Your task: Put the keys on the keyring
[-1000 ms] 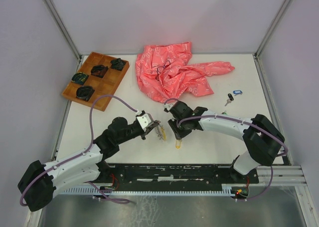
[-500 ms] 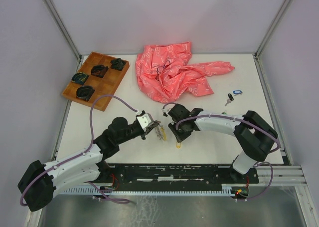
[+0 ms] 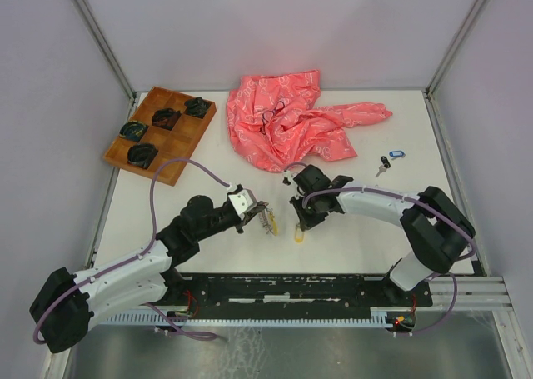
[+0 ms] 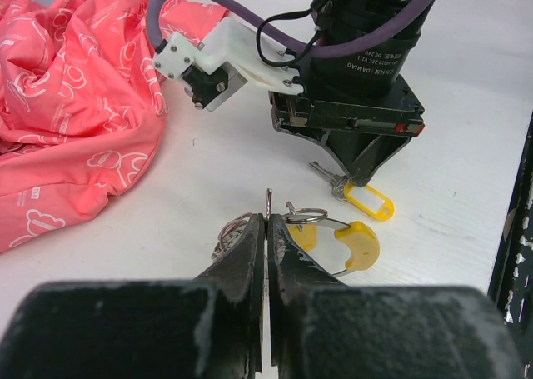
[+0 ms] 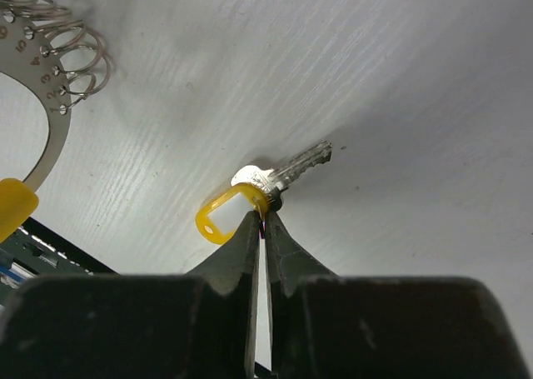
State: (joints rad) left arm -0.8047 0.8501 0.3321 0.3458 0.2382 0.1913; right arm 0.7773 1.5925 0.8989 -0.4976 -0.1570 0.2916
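1. Top external view. The left gripper (image 3: pixel 260 215) holds the keyring (image 3: pixel 269 222), a thin grey metal ring with small split loops, at near centre of the white table (image 3: pixel 208 187). Over the last second the right gripper (image 3: pixel 301 222) has shifted slightly right and far. The yellow-tagged key (image 3: pixel 298 236), a small silver metal key with a yellow plastic tag, has moved with it. A blue-tagged key (image 3: pixel 396 154) and a black-headed key (image 3: pixel 382 162) lie close together at far right, near the crumpled pink cloth (image 3: pixel 291 125).
2. Left wrist view. The left gripper (image 4: pixel 266 229) has its jaws pressed together, pinching the keyring (image 4: pixel 358 242) at its rim. The right gripper (image 4: pixel 360 179) points down onto the yellow-tagged key (image 4: pixel 366 204), just beyond the ring.
3. Right wrist view. The right gripper (image 5: pixel 262 221), spread a second ago, now pinches the yellow-tagged key (image 5: pixel 287 169) where the tag meets the head. The keyring (image 5: pixel 52 125) lies apart at upper left. Lift-off cannot be confirmed. Judgement: the grasp is made; threading remains.
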